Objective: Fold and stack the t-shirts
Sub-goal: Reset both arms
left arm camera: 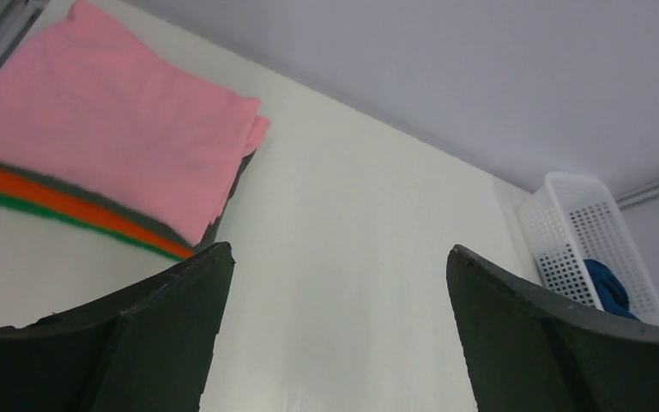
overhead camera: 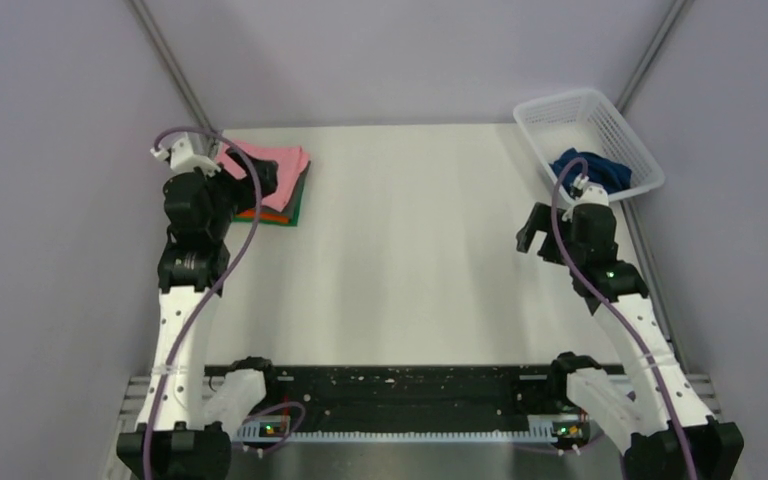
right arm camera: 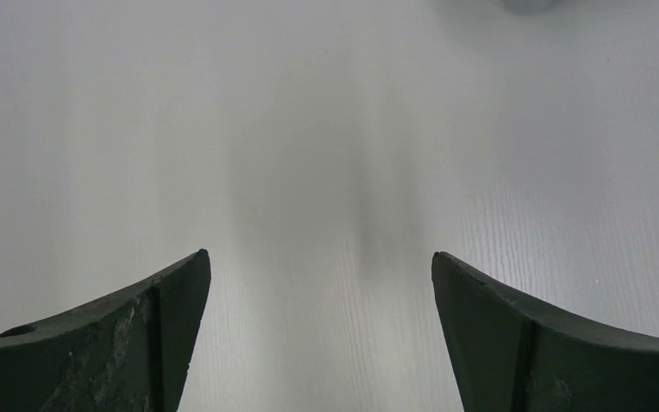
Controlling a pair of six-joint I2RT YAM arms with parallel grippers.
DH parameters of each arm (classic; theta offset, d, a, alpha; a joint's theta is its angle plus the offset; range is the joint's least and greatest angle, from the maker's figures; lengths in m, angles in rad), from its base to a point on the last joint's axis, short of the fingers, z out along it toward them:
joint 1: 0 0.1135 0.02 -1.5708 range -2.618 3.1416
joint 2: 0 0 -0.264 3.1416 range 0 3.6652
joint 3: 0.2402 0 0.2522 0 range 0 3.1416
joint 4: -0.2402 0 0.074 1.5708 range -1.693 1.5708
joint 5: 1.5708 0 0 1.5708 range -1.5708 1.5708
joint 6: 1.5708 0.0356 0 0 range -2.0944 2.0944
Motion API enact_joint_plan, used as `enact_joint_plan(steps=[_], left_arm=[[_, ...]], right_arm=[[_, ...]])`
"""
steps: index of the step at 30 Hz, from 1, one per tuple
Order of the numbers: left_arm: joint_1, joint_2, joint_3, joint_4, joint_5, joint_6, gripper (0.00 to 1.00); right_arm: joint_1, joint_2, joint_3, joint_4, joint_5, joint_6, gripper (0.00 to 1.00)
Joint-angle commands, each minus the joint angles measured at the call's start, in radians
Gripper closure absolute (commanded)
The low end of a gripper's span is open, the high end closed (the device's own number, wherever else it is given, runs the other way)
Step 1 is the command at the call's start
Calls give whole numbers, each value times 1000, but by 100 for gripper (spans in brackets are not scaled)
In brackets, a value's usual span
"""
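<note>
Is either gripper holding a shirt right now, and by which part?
Nothing is held. The left gripper and right gripper are both open and empty.

Pale grey walls (overhead camera: 50, 200) enclose a white table (overhead camera: 410, 250) under even light.

Soft cloth t-shirts (left arm camera: 111, 137), latticed plastic basket (overhead camera: 615, 125)

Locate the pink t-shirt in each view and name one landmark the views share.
Top external: pink t-shirt at upper left, topping the folded stack.
Left wrist: pink t-shirt at upper left, on top of the stack.
Right wrist: not in it; only bare table shows.
Landmark: the white basket, upper right in top external, right edge in left wrist; absent from right wrist.
</note>
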Motion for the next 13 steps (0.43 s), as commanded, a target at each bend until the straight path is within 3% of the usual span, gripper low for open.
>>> enact_joint_plan(steps=[1, 7, 13], left_arm=[[0, -31, -84, -291, -194, -55, 1], [0, -75, -115, -414, -245, -51, 1], [1, -84, -130, -423, -236, -55, 1]], right_arm=[[-6, -38, 3, 24, 122, 63, 1], [-5, -53, 9, 24, 205, 112, 1], [-6, -76, 9, 25, 212, 100, 1]])
